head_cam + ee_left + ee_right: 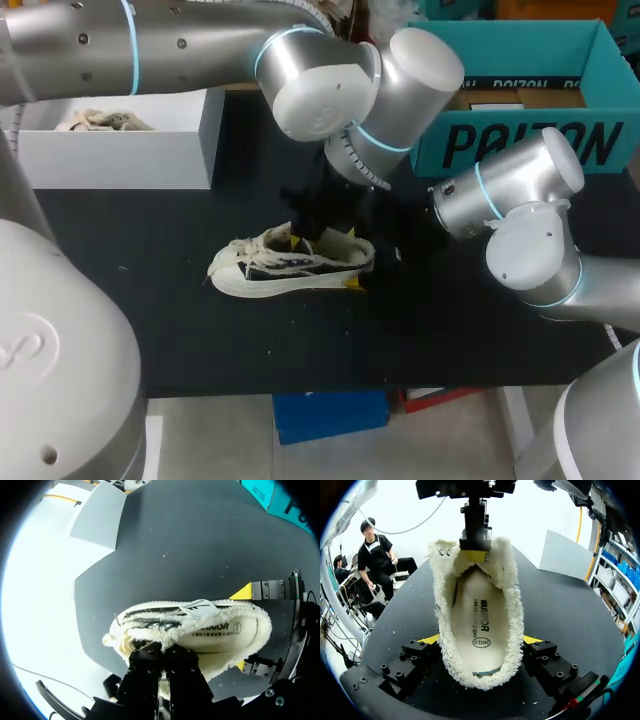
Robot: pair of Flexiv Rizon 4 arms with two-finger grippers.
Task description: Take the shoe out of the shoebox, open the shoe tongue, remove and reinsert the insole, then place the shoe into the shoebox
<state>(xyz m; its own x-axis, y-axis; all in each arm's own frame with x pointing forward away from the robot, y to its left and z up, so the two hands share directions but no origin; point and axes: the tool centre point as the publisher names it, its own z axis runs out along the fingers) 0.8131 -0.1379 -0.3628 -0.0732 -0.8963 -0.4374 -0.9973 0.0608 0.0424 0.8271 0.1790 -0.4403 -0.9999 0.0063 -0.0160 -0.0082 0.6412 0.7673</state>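
Heel [480, 672] of shoe [290, 268] clamped by right end effector [481, 640], left end effector [163, 655] pinching tongue [487, 562]

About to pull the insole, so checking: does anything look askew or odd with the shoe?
Nothing stands out. The shoe stands sole-down on the table, its insole lying flat inside. The right gripper fingers clasp the heel from both sides; the left gripper pinches the upper at the opening's front.
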